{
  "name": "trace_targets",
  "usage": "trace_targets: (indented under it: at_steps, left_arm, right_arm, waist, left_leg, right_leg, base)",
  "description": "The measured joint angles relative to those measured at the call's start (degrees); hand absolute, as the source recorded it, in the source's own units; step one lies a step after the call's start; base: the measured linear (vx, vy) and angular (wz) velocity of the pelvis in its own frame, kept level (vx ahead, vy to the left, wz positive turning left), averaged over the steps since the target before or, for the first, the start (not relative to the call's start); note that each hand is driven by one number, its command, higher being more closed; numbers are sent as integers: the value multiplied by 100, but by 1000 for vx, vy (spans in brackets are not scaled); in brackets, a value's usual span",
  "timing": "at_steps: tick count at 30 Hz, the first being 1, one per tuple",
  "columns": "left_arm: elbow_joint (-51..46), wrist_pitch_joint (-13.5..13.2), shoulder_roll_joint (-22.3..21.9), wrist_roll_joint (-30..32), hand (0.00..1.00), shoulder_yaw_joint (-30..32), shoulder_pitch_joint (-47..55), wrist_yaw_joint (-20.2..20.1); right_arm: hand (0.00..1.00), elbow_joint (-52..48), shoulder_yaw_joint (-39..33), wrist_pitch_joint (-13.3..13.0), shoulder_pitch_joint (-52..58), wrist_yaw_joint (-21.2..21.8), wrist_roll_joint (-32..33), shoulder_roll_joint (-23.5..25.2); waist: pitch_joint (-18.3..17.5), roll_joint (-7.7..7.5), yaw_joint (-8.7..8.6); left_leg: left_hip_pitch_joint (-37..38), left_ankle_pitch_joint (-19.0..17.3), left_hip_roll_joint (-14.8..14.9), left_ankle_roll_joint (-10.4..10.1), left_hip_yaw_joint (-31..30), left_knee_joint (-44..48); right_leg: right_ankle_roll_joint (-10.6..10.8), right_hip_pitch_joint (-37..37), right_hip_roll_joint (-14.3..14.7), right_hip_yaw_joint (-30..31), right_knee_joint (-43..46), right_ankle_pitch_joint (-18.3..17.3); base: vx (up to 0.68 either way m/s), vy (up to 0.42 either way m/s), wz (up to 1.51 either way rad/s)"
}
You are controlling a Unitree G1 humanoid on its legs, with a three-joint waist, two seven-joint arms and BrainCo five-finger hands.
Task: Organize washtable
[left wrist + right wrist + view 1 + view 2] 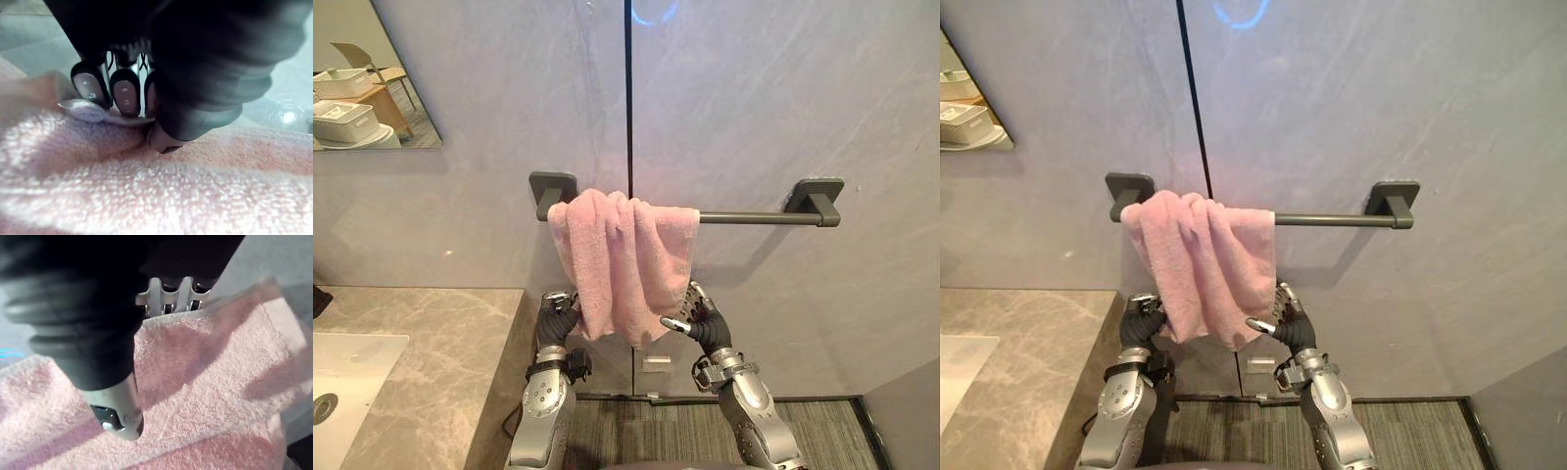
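A pink towel hangs bunched over the left end of a dark wall bar. My left hand is at the towel's lower left corner. In the left wrist view its fingers and thumb pinch the towel's edge by a small white label. My right hand is open at the lower right corner. There the thumb lies on the front of the cloth and the fingers are spread behind its edge.
A marble counter with a white sink lies at the lower left, its edge close to my left arm. A mirror hangs on the upper left wall. The right half of the bar is bare.
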Motion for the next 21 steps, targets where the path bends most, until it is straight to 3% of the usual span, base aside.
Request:
trace_targets:
  at_steps: [10, 21]
  left_arm:
    - [0, -41, 2, -5, 100, -7, 0, -2]
    - [0, -95, -2, -7, 100, 57, 1, -120]
  right_arm:
    - [100, 37, -21, 0, -32, -17, -56, 0]
    - [100, 23, -896, -20, -31, -165, -165, 165]
  waist:
    - [-27, -43, 99]
    - [-32, -50, 110]
  left_leg:
    - [-7, 144, -27, 5, -103, -198]
    - [-7, 144, -39, 7, -102, -203]
  right_leg:
    - [-1, -33, -9, -116, -26, 0]
    - [0, -33, -23, -116, -37, 0]
  base:
    - [-15, -11, 5]
    - [-22, -7, 0]
